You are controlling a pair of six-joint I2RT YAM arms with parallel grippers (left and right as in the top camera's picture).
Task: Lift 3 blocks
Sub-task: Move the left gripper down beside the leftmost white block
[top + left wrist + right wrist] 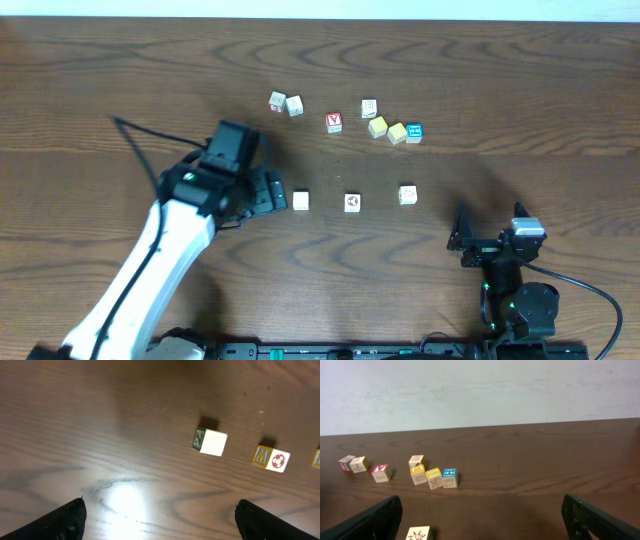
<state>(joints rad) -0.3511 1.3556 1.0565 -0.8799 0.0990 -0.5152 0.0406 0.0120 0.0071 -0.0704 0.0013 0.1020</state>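
Note:
Three cream blocks lie in a row mid-table: a plain-topped one (301, 201), one with a reddish round mark (352, 203) and a speckled one (407, 195). My left gripper (282, 193) hangs open just left of the plain block, with nothing between its fingers. In the left wrist view the plain block (213, 442) and the round-mark block (274, 460) lie ahead and to the right of the open left gripper (160, 512). My right gripper (488, 232) stands open near the front right. The speckled block (418, 534) sits by the left finger of the right gripper (481, 512).
Farther back lie two cream cubes (285, 103), a cube with a red letter (334, 122), another cream cube (369, 108), two yellow cubes (387, 130) and a blue cube (414, 133). A black cable (135, 132) trails left of the left arm.

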